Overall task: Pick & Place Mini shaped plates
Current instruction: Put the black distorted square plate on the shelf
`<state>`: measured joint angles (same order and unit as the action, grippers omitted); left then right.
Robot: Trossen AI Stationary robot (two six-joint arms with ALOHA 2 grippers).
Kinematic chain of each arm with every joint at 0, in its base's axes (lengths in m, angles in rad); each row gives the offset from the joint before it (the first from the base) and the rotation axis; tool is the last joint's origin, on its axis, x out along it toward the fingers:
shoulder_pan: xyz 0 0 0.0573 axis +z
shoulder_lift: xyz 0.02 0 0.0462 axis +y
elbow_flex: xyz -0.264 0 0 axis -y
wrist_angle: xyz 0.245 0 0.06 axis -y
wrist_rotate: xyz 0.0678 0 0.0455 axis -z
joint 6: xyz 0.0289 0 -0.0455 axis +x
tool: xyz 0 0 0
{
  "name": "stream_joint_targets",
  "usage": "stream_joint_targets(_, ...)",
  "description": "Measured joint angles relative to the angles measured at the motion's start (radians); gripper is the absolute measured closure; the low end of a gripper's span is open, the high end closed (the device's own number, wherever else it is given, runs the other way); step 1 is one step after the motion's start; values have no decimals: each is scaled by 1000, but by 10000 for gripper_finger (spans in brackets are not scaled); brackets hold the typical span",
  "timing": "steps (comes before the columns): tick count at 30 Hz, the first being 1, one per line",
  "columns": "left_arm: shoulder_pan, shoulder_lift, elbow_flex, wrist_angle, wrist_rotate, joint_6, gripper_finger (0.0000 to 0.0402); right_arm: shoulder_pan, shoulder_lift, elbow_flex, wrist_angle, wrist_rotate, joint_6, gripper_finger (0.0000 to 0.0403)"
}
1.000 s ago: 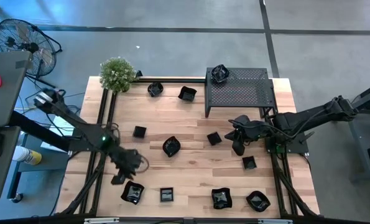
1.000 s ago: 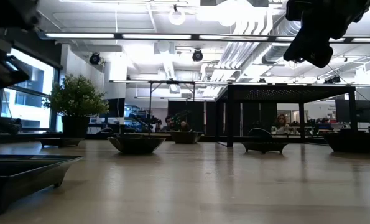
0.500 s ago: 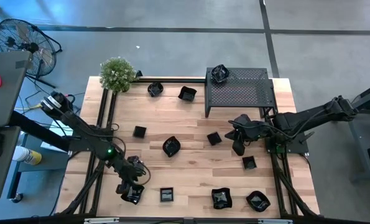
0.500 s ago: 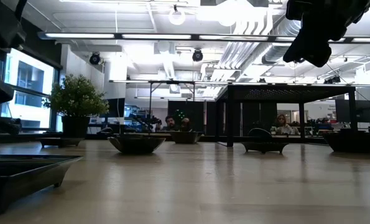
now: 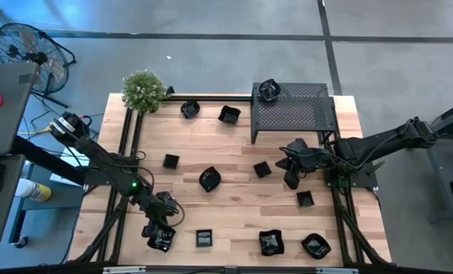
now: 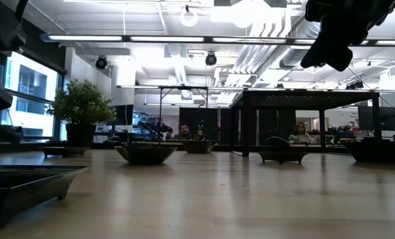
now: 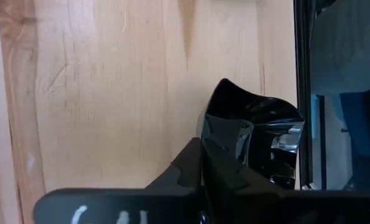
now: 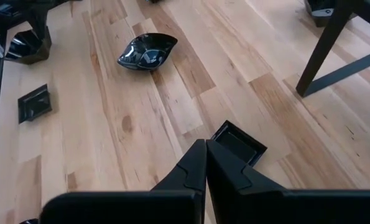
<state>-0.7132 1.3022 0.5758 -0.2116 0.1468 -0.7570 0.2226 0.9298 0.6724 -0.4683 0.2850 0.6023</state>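
Observation:
Several mini shaped plates, small glossy black dishes, lie scattered on the wooden table. One of them sits on top of the perforated stand. My left gripper is low at the near left, shut on a wavy-edged plate. My right gripper hangs shut above the table right of centre. Below and beside it lies a small square plate, which it does not touch. My left gripper pinches the wavy plate's raised rim between its two fingers, coming from above and pointing down. The plate's underside is on the table near the near-left corner. The fingers hide how far back the rim reaches.
A black perforated stand occupies the far right and a green plant the far-left corner. Black frame rails run along the table's sides. More plates line the near edge. People sit in the room beyond.
My left gripper has gone toward the table's near edge and down onto the wavy plate at the near left, then kept still there. The plate has not moved.

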Motion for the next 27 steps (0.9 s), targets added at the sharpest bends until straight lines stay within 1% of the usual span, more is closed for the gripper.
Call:
stream_joint_targets(3, 0, -25, 0, -1, 0, -15, 399, 0, 0, 0, 0, 1, -1, 398)
stream_joint_targets(8, 29, -120, 0, -42, -1, -64, 401, 0, 0, 0, -1, 1, -1, 399)
stream_joint_targets(10, 50, -149, 0, -64, 17, -89, 400, 0, 0, 0, -2, 1, -3, 401)
stream_joint_targets(12, 69, -150, 0, -71, 54, -108, 395, 0, 0, 0, -2, 1, -12, 401)
stream_joint_targets(15, 72, -131, 0, -104, 84, -112, 369, 0, 0, 0, -7, 1, -18, 397)
stream_joint_targets(18, 71, -95, -1, -115, 87, -111, 328, 0, 0, 0, -7, 1, -17, 397)
stream_joint_targets(22, 72, -57, -1, -77, 88, -94, 274, 0, 0, 0, -8, 11, -3, 401)
stream_joint_targets(24, 71, -38, 3, -44, 88, -85, 258, 0, 0, 0, -9, 12, -2, 401)
stream_joint_targets(27, 63, -10, 31, -44, 86, -58, 251, 0, 0, 1, -14, 20, -2, 397)
